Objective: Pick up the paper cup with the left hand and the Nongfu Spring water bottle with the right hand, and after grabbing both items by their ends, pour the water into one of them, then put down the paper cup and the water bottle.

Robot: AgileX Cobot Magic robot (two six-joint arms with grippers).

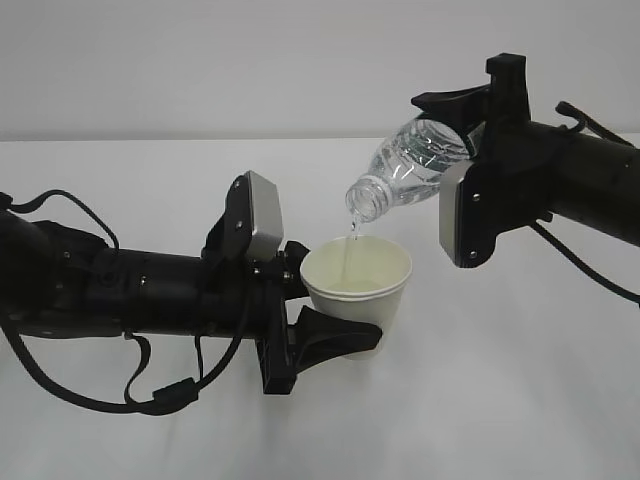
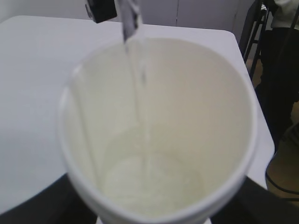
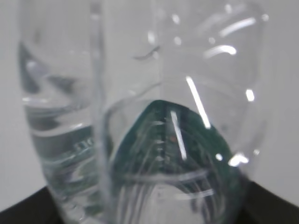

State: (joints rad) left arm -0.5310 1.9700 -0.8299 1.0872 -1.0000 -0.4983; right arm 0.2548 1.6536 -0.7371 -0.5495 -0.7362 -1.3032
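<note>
- We see the right claw (image 1: pixel 480 95) clamped on the clear ribbed bottle (image 1: pixel 410 165), tilted neck-down leftward above the counter (image 1: pixel 520 380).
- Water (image 1: pixel 350 245) streams into the upright white cup (image 1: pixel 357 285), clamped by the left claw (image 1: pixel 335 320).

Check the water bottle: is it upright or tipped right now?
Tipped. The water bottle slants neck-down over the paper cup, and a thin stream of water runs into it.

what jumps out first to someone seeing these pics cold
The tilted clear water bottle, held in the right gripper at upper right, with a thin stream of water falling from its neck. Just below, at centre, the white paper cup catches it, clamped in the left gripper above the white table.
</note>
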